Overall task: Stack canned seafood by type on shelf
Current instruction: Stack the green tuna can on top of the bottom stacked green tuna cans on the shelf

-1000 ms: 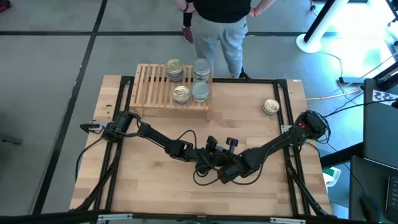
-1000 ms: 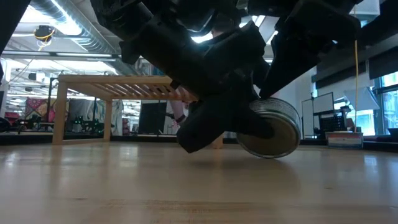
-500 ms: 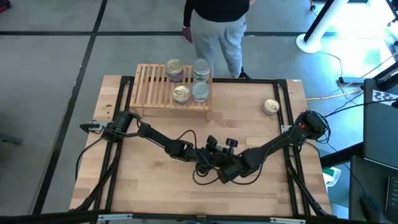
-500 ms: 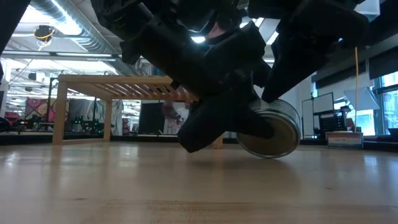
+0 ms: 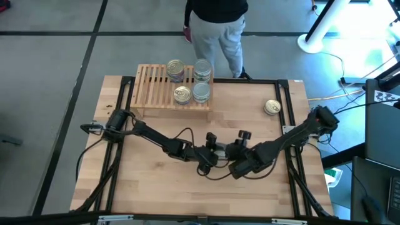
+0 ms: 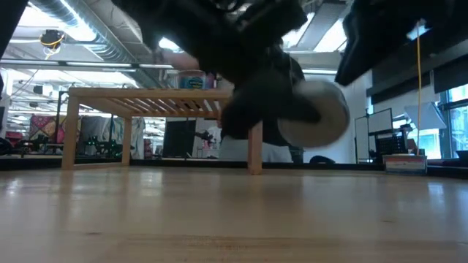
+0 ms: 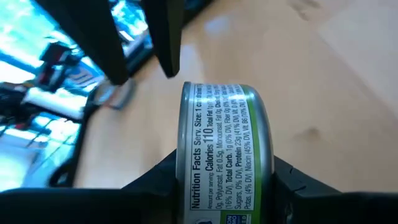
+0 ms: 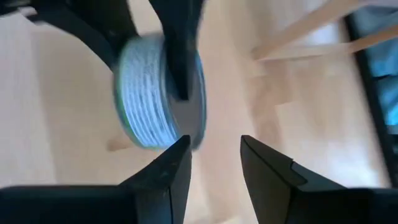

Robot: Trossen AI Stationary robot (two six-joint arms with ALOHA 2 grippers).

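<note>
Surface: light-wood tabletop (image 5: pixel 156 181) inside a dark frame; grey floor around it; a person (image 5: pixel 215 28) in grey trousers stands at the far edge, behind the shelf (image 5: pixel 153 87).
Left arm: reaches from the table's left edge in toward the middle, low and nearly flat; left gripper (image 5: pixel 212 152) points toward the right arm.
Left jaws: clenched on a can (image 7: pixel 227 149), one finger (image 7: pixel 158 186) on each flat face; the can stands on edge with its green nutrition label facing the wrist camera. In the low view the can (image 6: pixel 314 113) hangs clear of the tabletop.
Right arm: comes from the table's right edge, elbow bent, forearm angled in toward the middle; right gripper (image 5: pixel 240 161) sits just beside the left one.
Right jaws: parted, nothing between them; in the right wrist view the fingers (image 8: pixel 168 174) are apart and the held can (image 8: pixel 155 93) lies just beyond the tips, not touched by them.
Count, shelf: four stacks at its right end, two gold-topped (image 5: pixel 175 67), two silver-topped (image 5: pixel 202 67); cans per stack cannot be told from above.
Count, tabletop: one gold-lidded can (image 5: pixel 272 107) lying flat near the right edge, well apart from both grippers.
Count, in grip: one.
</note>
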